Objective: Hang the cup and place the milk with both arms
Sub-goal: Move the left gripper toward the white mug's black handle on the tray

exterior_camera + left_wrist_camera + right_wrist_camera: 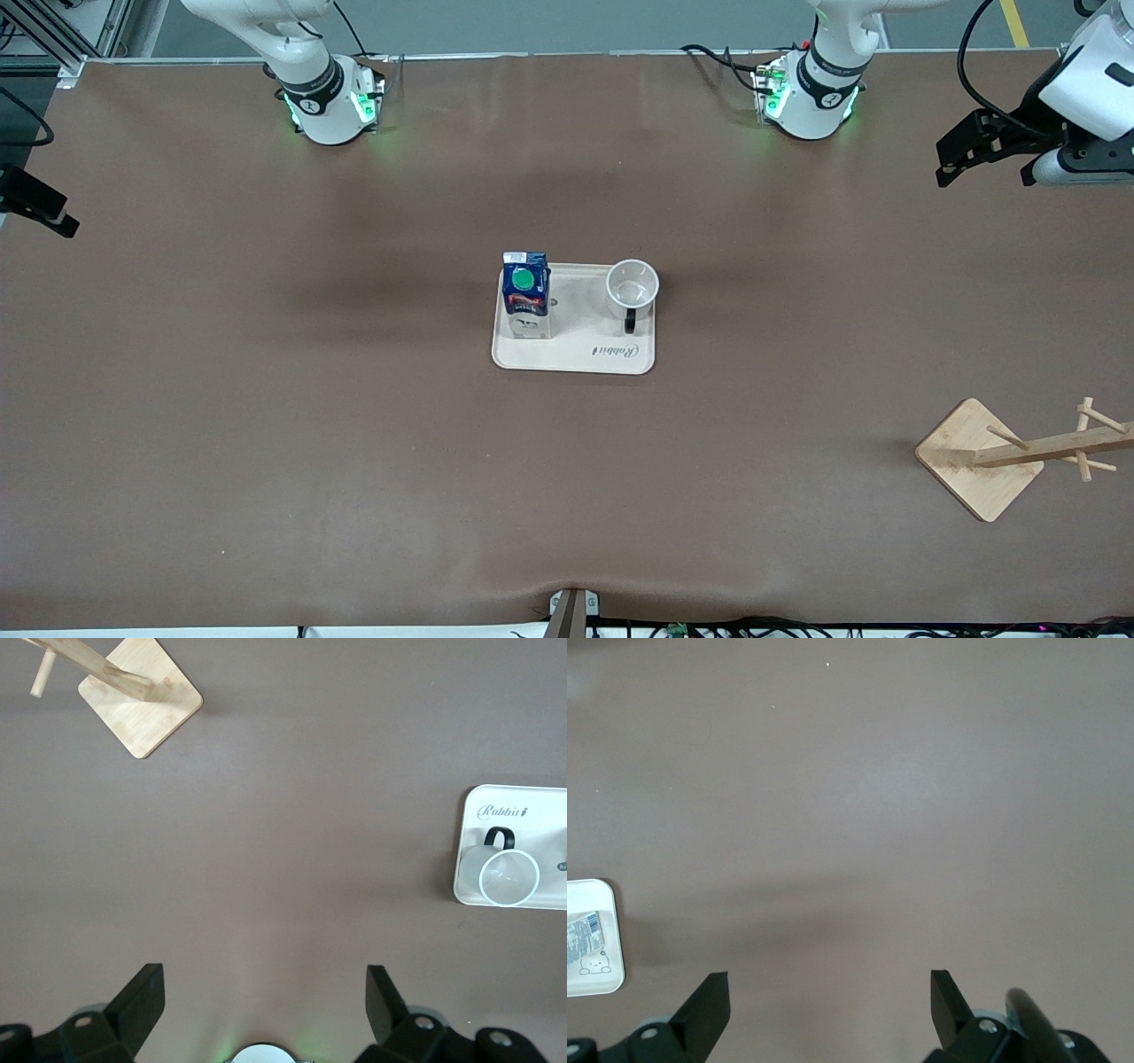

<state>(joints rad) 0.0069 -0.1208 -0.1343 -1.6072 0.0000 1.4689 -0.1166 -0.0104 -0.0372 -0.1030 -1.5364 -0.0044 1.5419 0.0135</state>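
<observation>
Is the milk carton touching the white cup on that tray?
Apart. The front view shows bare tray between the milk carton and the cup.

- Tray [576, 354] at mid-table
- Milk [526, 297] upright on tray, at the end toward the right arm
- Cup [633, 285] upright on tray, at the end toward the left arm
- Wooden rack [983, 456] well apart from tray, nearer the front camera, toward the left arm's end
</observation>
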